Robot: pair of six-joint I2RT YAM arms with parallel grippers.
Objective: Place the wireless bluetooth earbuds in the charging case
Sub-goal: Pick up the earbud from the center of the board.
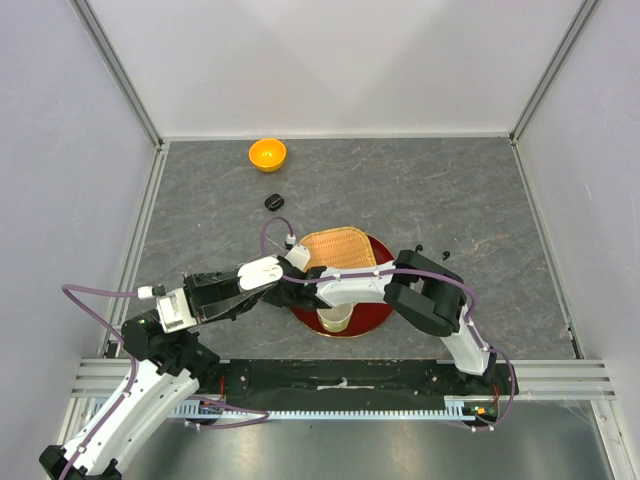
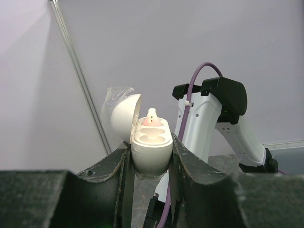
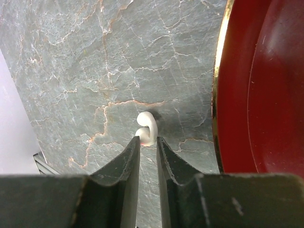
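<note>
— Which step are we on?

— The second white bud, by my judgement. The left claw (image 2: 151,151) is clamped on the charging case (image 2: 151,142) and holds it upright with its lid (image 2: 122,114) swung open. One seated bud (image 2: 151,119) already rests in the far socket, and the near socket looks free.

— And the other arm?

— The right claw (image 3: 147,141) points down at the bench (image 3: 95,61), just beside the rim of the red plate (image 3: 256,95). Its jaws are nearly together and have yet to close on a white earbud (image 3: 146,126) at the very tips. It is not clear of the stone: its shadow lies right against it.

— So what does the next move call for?

— Close on the earbud, lift it, carry it across to the open case, line it up with the free socket and lower it gently. If the hold is shallow, it may twist or slip on the way.
</note>
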